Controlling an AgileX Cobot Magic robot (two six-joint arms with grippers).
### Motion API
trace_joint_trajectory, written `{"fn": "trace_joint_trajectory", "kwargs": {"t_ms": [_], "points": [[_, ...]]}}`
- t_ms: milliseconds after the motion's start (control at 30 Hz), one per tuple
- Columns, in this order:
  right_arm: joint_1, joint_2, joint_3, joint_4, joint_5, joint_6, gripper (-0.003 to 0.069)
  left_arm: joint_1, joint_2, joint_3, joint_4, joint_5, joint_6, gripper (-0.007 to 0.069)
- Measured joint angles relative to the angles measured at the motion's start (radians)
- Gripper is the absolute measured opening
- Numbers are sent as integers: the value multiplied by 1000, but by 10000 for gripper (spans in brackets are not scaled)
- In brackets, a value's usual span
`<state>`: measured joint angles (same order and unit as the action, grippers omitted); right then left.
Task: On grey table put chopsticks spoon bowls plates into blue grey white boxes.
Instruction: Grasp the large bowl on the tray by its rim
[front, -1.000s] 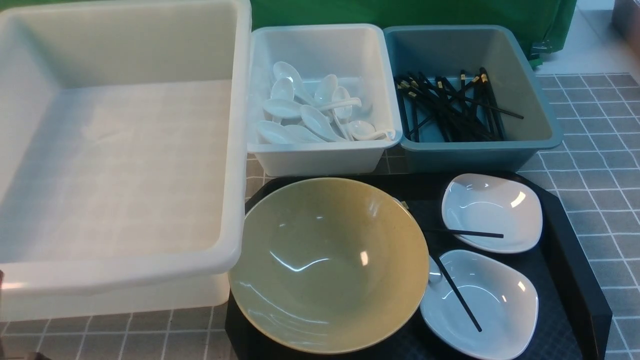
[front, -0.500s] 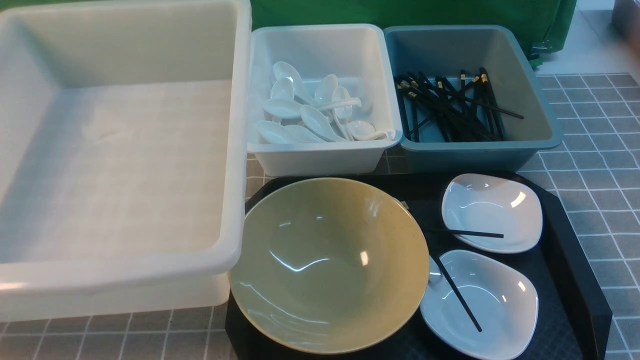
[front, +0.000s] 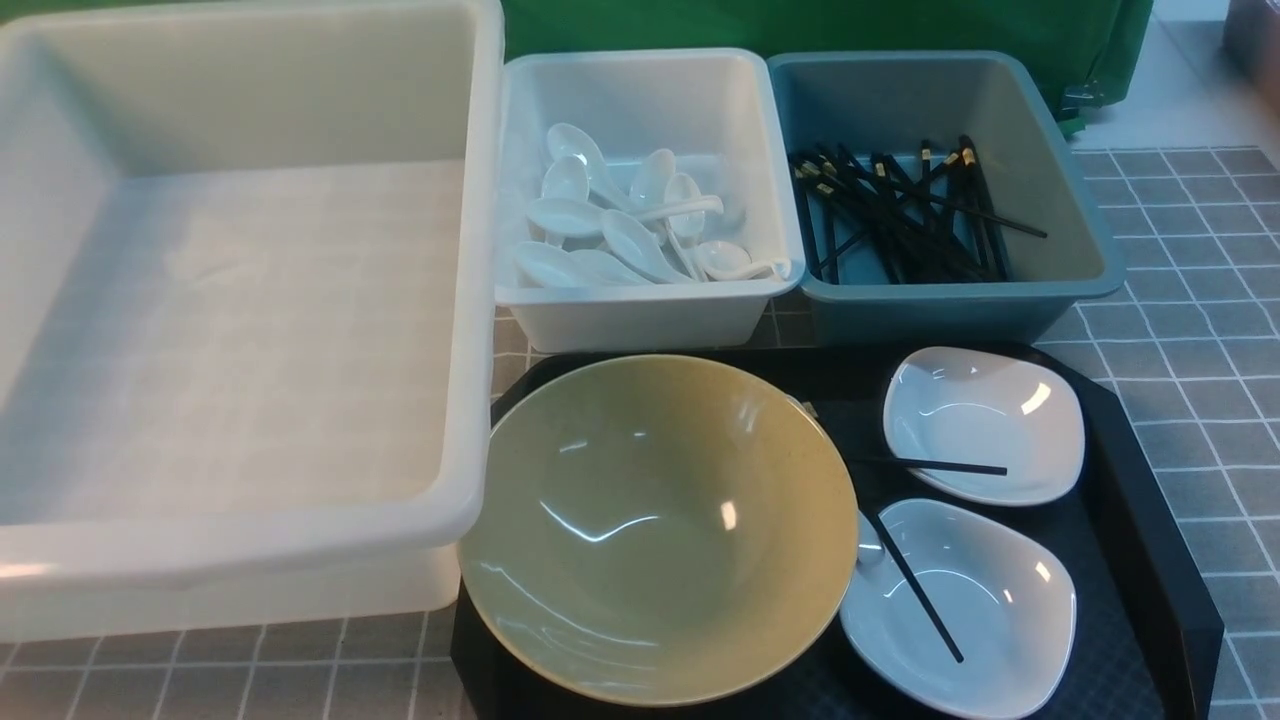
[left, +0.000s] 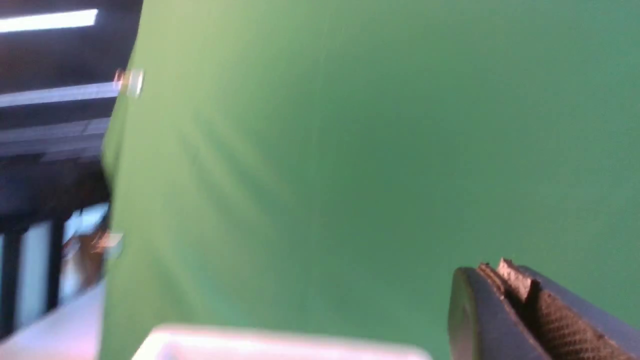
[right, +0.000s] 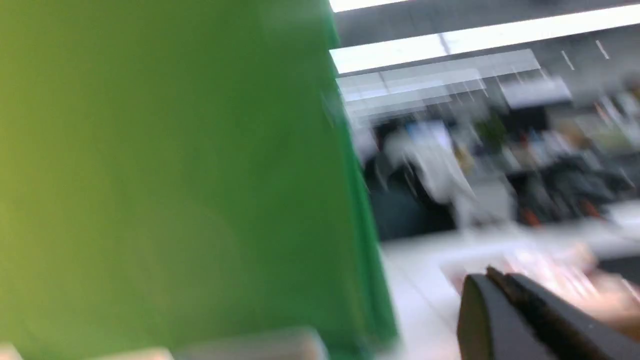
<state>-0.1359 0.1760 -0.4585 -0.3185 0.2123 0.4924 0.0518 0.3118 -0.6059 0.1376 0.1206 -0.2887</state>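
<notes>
Two chopsticks (front: 915, 592) lie loose on the black tray (front: 1150, 560). One slants over the near plate (front: 1000, 600), the other crosses the edge of the far plate (front: 990, 415). A spoon (front: 868, 548) peeps out between the near plate and the big yellow bowl (front: 650, 530), which fills the tray's left side.

Behind them the blue-grey box (front: 950, 312) already holds a heap of chopsticks and the white box (front: 640, 318) a heap of spoons. The large tub (front: 478, 300) on the left is bare inside. All three stand on the grey table (front: 1200, 330).

I judge the sorting part-way done, with no piece picked up yet. My left gripper (left: 492, 272) and right gripper (right: 492, 277) are both pinched closed on nothing. Next I must open one, come down, and nip a thin stick off glossy china.

Only the front view shows the tableware. My wrist views give just green backdrop (left: 320, 150) and blurred room, so I take it neither arm is near the tray.
</notes>
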Motion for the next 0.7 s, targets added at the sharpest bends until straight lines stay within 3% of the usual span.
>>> {"fn": "trace_joint_trajectory", "kwargs": {"t_ms": [133,300,400,433,500,567,700], "points": [[28,162,-22,10,158,-38,33,-21,222,-107,-58,149,19,-8],[103,325,-23,196,310,-302,33,-143,437,-250,-241,364,186,-8],[174,472,-23,411,459,-539,33,-310,641,-384,-490,575,470,-8],[178,479,-23,421,459,-553,33,-320,664,-390,-504,585,484,-8],[217,547,-21,517,485,-718,33,-427,789,-460,-639,676,616,-8],[234,583,-21,561,482,-808,33,-501,906,-518,-689,749,676,-8],[244,618,-21,619,458,-861,33,-624,1087,-651,-663,850,670,-8]]}}
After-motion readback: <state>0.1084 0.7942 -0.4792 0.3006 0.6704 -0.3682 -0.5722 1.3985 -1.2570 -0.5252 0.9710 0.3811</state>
